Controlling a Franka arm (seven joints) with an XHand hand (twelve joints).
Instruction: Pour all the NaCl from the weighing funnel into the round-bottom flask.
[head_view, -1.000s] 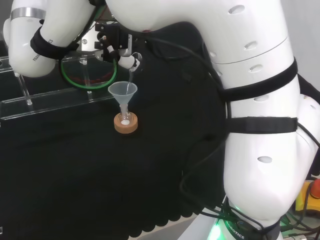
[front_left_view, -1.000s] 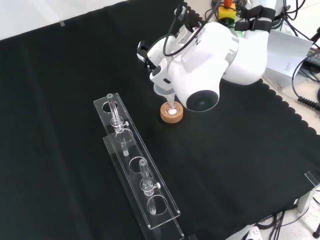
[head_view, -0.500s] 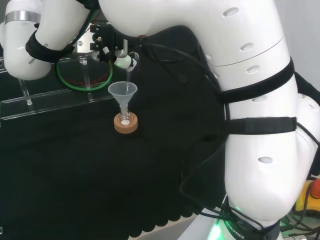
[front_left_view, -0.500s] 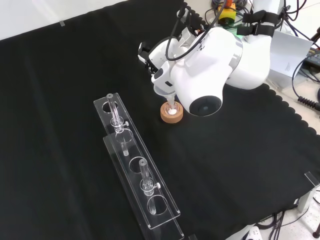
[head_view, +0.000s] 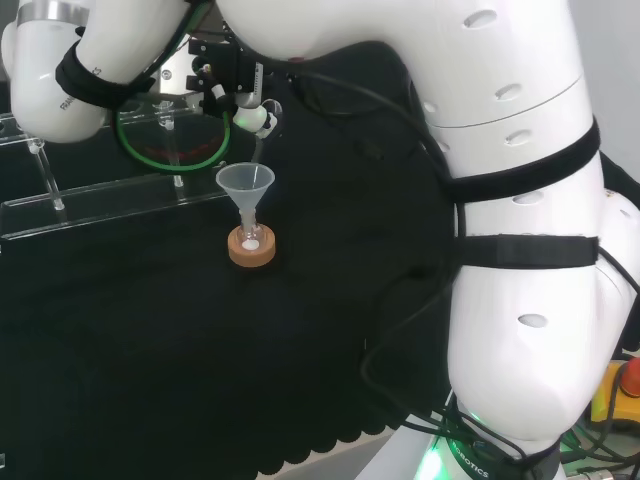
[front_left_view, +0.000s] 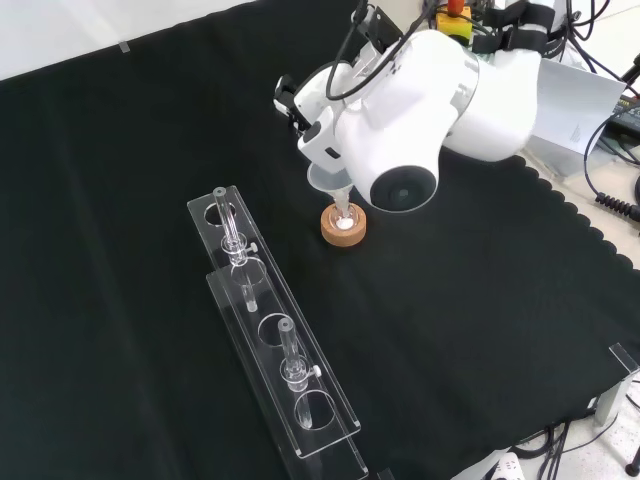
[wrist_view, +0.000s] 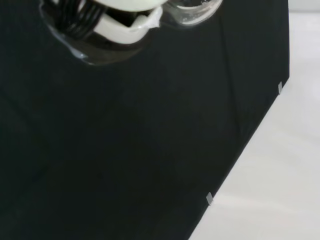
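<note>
Weighing funnel (head_view: 262, 128) tilted in hand (head_view: 232, 88)

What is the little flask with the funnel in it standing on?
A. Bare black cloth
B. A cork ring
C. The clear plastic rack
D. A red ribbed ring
B. In the head view the flask, with the funnel in its neck, sits in a tan cork ring on the black cloth, apart from the clear rack.

hand (head_view: 232, 85) high over the cloth, fingers pinched, white arm arched above
</note>
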